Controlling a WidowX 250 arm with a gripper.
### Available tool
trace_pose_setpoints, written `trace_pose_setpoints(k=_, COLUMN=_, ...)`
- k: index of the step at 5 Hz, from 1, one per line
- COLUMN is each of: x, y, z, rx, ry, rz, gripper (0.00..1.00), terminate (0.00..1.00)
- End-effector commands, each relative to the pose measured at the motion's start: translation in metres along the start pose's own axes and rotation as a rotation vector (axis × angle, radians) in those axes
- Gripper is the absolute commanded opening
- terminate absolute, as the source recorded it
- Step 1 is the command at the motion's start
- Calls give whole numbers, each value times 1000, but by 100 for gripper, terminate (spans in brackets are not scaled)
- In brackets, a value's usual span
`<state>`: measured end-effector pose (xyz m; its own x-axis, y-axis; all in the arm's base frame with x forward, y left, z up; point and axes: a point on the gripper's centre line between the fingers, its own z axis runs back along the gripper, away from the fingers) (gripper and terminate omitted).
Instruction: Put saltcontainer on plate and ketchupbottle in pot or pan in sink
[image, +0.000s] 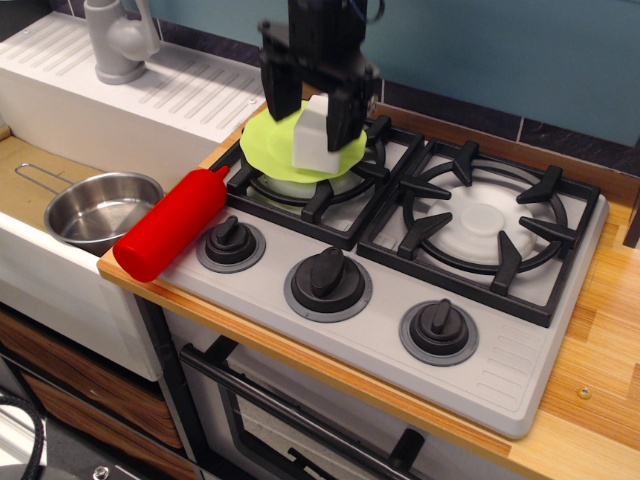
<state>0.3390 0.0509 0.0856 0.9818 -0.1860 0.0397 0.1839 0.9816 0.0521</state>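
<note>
My gripper (315, 115) is over the back-left burner, open around the white saltcontainer (318, 138). The saltcontainer rests upright on the right part of the lime-green plate (265, 145). The red ketchupbottle (170, 225) lies on its side at the stove's front-left corner, nozzle toward the plate. The steel pan (100, 208) sits empty in the sink (20, 170) to the left, with its wire handle pointing left.
The grey faucet (118, 40) and the ribbed drainboard (190, 90) are behind the sink. The stove has black grates, a bare right burner (485, 220) and three knobs (328, 275) along the front. A wooden counter (600, 330) is on the right.
</note>
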Motion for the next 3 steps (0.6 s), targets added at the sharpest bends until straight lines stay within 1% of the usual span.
trace_pose_setpoints(k=1, x=2, y=-1, z=40, rx=23, ry=-72, rz=9, gripper=100, terminate=0)
trace_pose_setpoints(k=2, x=2, y=5, z=48, rx=17, ry=-46, rz=-6, gripper=100, terminate=0)
trace_pose_setpoints(k=3, x=2, y=5, z=48, rx=17, ry=-46, rz=-6, gripper=100, terminate=0)
